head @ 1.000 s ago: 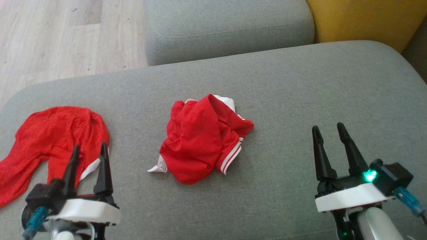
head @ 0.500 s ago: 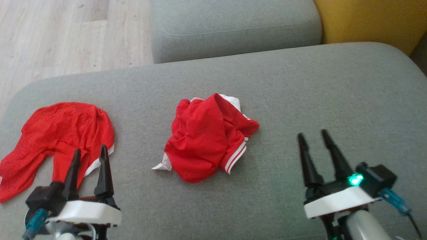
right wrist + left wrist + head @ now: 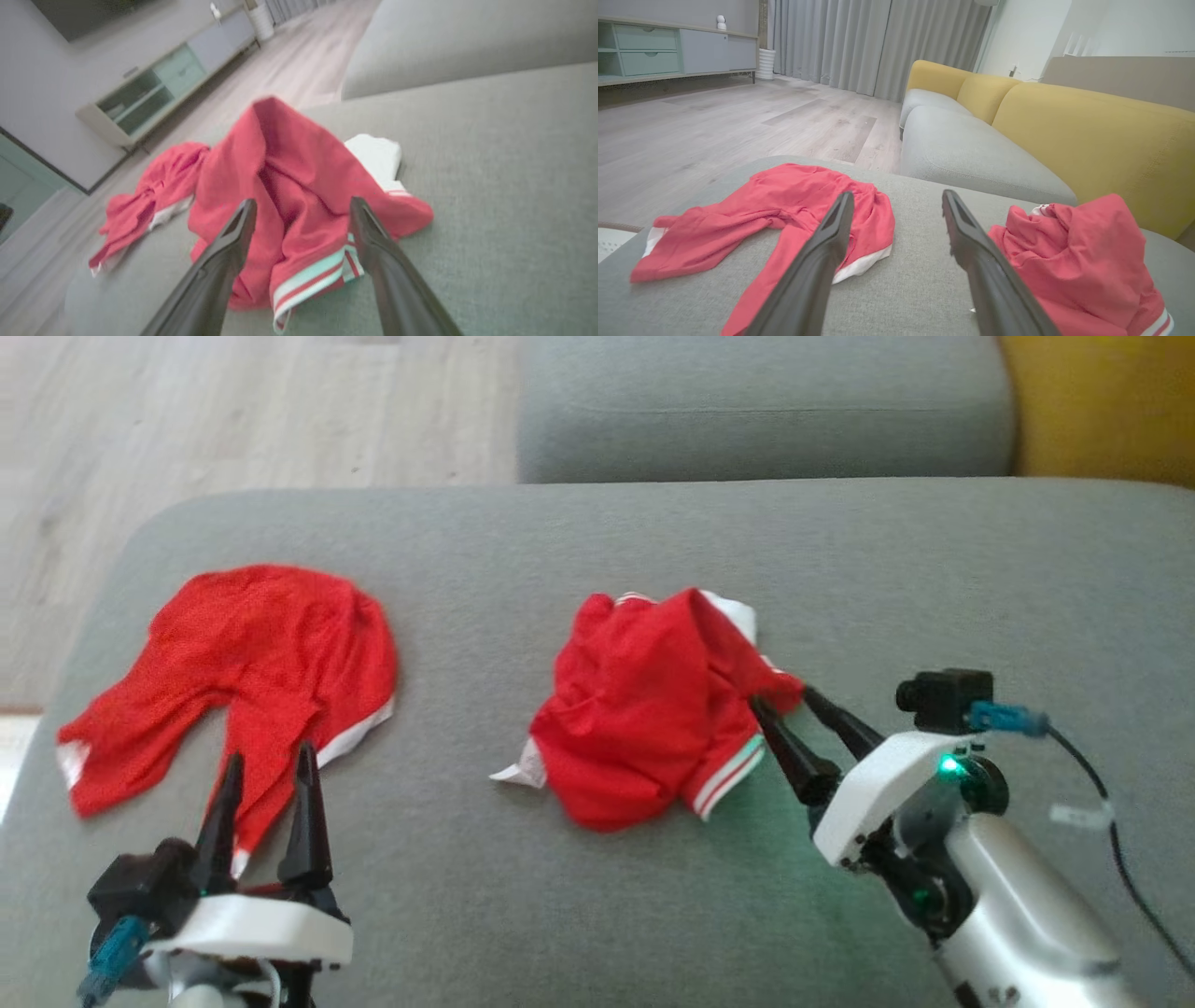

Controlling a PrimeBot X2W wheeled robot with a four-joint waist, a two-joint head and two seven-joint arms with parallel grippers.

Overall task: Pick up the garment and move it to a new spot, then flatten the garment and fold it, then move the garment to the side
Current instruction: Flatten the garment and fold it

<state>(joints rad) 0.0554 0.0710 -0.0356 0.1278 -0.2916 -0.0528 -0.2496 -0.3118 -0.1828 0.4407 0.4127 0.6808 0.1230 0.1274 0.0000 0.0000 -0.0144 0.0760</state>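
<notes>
The garment (image 3: 644, 709) is a crumpled red piece with white-striped hems and a white tag, lying mid-cushion; it also shows in the left wrist view (image 3: 1078, 261) and the right wrist view (image 3: 289, 186). My right gripper (image 3: 780, 698) is open, angled in from the right, with its fingertips at the garment's right corner. In the right wrist view the right gripper (image 3: 302, 204) has one finger on either side of the striped hem, and nothing is pinched. My left gripper (image 3: 269, 754) stands open near the front left, holding nothing; its fingers (image 3: 831, 242) point between the two red pieces.
A second red garment (image 3: 252, 663) lies spread out at the left of the grey cushion (image 3: 597, 523), just beyond the left gripper. Behind are a grey sofa seat (image 3: 747, 420) and a yellow backrest (image 3: 1102, 401). Wooden floor (image 3: 233, 411) lies off the far left edge.
The camera has turned, shifting the whole picture to the right. My right gripper has swung left and forward, from open cushion to the garment's right corner. The left gripper has moved a little to the left.
</notes>
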